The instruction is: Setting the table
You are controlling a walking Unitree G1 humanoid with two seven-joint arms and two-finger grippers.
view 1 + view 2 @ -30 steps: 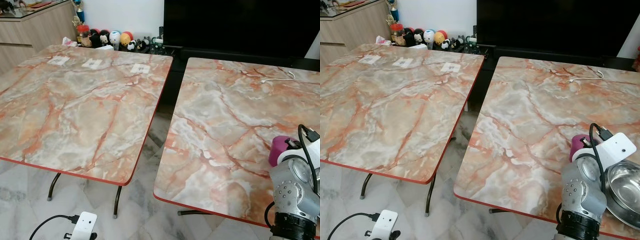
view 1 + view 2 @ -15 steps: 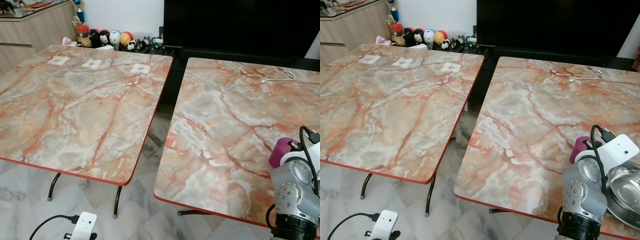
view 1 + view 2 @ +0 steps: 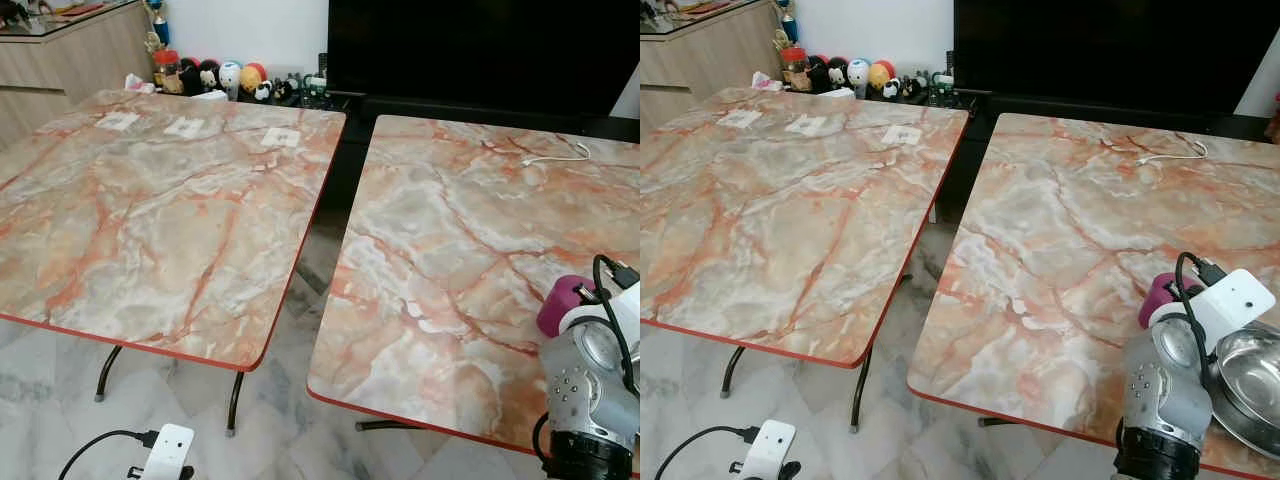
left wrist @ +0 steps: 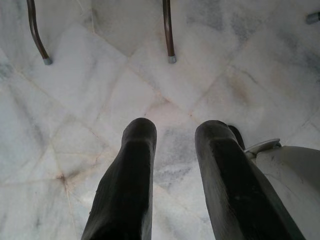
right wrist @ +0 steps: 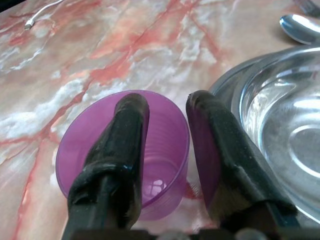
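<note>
R arm has shifted only slightly vs 1 s ago, wrist a touch lower/right in head views; cup, bowl and tables unchanged.

R gripper (image 5: 165, 107) at purple cup (image 5: 80, 150): one finger inside the cup, other outside its rim, wall between them. Fingers close to the wall, but can't tell if actually clamped. Cup upright on R marble table (image 3: 1060, 240), near its front R corner, just beside steel bowl (image 5: 280, 125); can't tell if touching. Bowl sits on a steel plate (image 5: 225, 87), spoon (image 5: 299, 26) beyond it. White cable (image 3: 555, 155) lies at far side of same table.

L gripper (image 4: 172, 130) hangs idle, fingers apart, nothing between them, over pale marble floor (image 4: 100, 100) near table legs (image 4: 169, 30).

L marble table (image 3: 150, 210) carries three white paper slips (image 3: 183, 127) at its far edge. Toys (image 3: 228, 76) on low shelf behind, dark TV (image 3: 480, 50) at back. White camera on L wrist.
</note>
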